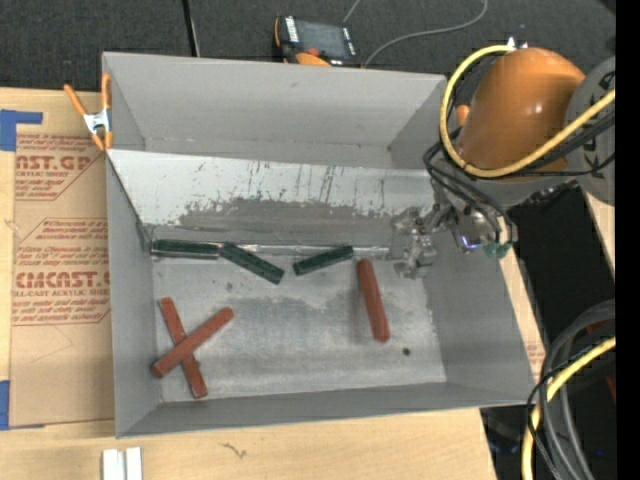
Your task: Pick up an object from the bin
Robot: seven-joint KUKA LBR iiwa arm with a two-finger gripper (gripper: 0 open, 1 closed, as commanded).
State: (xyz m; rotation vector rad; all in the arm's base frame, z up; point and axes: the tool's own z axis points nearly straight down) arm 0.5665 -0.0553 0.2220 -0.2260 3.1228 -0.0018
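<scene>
Hanging at the right rear of the grey metal bin [270, 108], the jaws sat just above the floor under the arm's smooth, rounded orange cover [520, 108] and its looped yellow cables. Whether the jaws were spread or pressed together could not be told, and nothing showed between them. The nearest thing was a slim red-brown stick [373, 301] with rounded ends, lying flat right of centre, its far end just beside the jaws. The sheet-metal floor was dull and scuffed, with dark scratches along the back. Three dark green sticks [252, 263] lay roughly in a row along the rear. Two more red-brown sticks [212, 326] lay crossed over each other in the front left corner, well apart from the jaws.
</scene>
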